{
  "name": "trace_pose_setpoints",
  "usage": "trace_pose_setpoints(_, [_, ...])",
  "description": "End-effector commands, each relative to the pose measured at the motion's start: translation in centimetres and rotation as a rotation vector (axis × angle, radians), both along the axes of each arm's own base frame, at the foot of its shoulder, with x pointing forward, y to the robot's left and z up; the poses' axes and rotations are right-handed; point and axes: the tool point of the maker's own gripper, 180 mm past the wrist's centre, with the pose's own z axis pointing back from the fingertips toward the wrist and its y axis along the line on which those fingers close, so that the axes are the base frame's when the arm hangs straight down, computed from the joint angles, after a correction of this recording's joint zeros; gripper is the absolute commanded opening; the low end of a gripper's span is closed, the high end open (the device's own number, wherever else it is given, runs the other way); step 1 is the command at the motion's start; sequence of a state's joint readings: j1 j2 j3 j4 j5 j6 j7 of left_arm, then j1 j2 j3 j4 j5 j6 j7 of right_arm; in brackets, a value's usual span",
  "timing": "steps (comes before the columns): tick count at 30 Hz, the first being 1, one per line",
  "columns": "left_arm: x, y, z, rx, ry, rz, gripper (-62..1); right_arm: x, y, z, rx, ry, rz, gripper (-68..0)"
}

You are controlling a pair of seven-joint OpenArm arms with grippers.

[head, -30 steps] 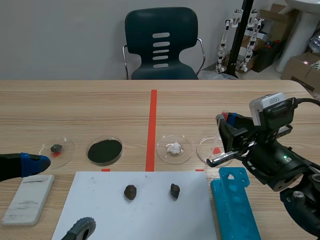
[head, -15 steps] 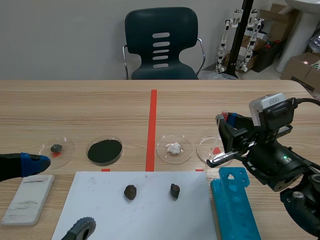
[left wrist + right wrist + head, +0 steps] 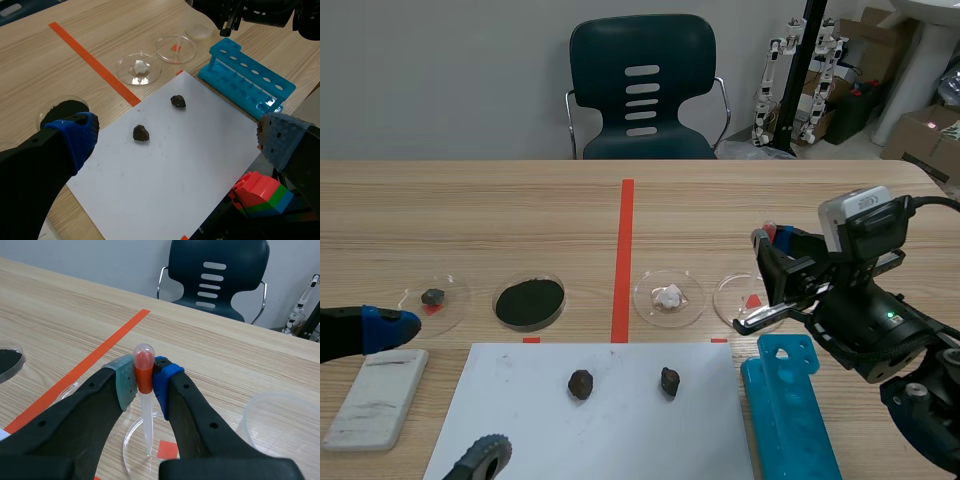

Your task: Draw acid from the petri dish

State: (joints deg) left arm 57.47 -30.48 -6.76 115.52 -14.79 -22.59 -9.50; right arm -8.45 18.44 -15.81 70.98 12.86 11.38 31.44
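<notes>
"Over the petri dish (image 3: 728, 298), has the right gripper (image 3: 145, 380) shifted in the last second?"

"No, nothing has moved. Its pads are pressed on the red bulb of the dropper (image 3: 143, 360), and the tip stands inside the dish by the tape square. That stillness suggests the draw is under way or about to start."

"And the left gripper (image 3: 175, 135)?"

"Fingers spread wide, holding nothing, over the white sheet (image 3: 165, 165), well apart from the dish."

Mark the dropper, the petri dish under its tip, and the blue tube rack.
dropper (image 3: 143, 361), right wrist view, on its red bulb.
petri dish (image 3: 731, 294), scene view, on the bare floor near its rim.
blue tube rack (image 3: 785, 420), scene view, on its top plate.
</notes>
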Motion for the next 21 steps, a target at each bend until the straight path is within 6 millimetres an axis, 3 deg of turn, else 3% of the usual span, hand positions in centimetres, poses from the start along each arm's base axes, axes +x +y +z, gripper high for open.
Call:
trace_pose_setpoints(1, [-0.06, -0.34, 0.57, -0.03, -0.007, 0.003, 1.4, 0.55, -0.41, 1.07, 0.002, -0.033, -0.006, -57.0])
trace_pose_setpoints(21, [-0.06, -0.34, 0.57, -0.03, -0.007, 0.003, 1.4, 0.56, -0.42, 0.89, -0.002, -0.024, -0.007, -56.1])
